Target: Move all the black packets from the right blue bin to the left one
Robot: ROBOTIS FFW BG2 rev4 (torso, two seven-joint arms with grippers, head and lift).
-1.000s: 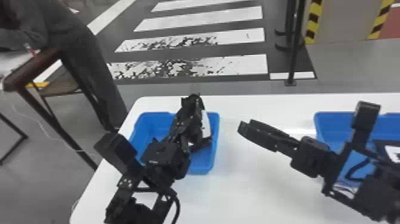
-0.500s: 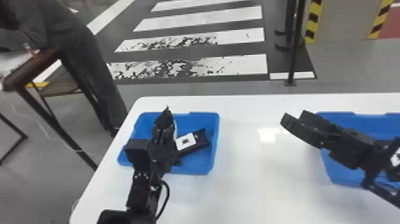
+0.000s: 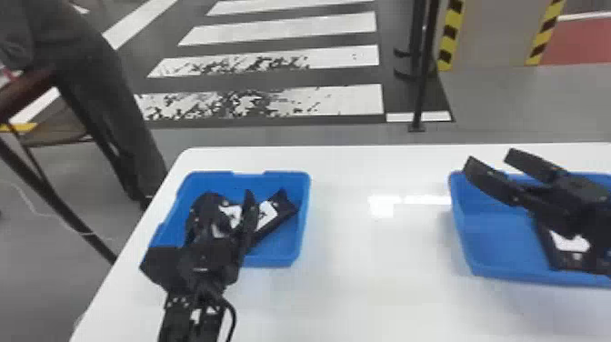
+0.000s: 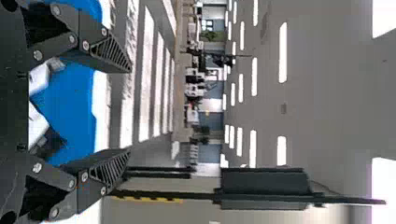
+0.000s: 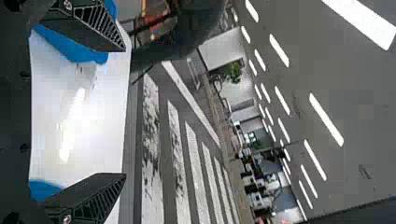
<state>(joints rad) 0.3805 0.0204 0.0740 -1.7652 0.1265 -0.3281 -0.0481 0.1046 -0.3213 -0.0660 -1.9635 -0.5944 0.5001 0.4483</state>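
In the head view my left gripper [image 3: 223,200] stands open over the left blue bin [image 3: 272,261]. Two black packets with white labels lie in that bin: one packet [image 3: 281,210] to the right of its fingers, another packet [image 3: 229,213] partly hidden between them. In the left wrist view the open left gripper [image 4: 128,111] has nothing between its tips, with the packets low near its base. My right gripper [image 3: 490,160], spread open, hangs over the left part of the right blue bin [image 3: 513,276]. A black packet [image 3: 570,245] lies there, partly covered by the arm. The right wrist view also shows the right gripper [image 5: 125,112] open.
Both bins stand on a white table [image 3: 363,282], well apart. Beyond its far edge are a floor with white stripes and a dark post [image 3: 420,91]. A brown side table [image 3: 27,91] stands off to the left.
My left gripper has shifted left and turned, uncovering packets in the left bin. The right gripper has travelled right, from above the table between the bins to over the right bin, and its fingers now show spread.
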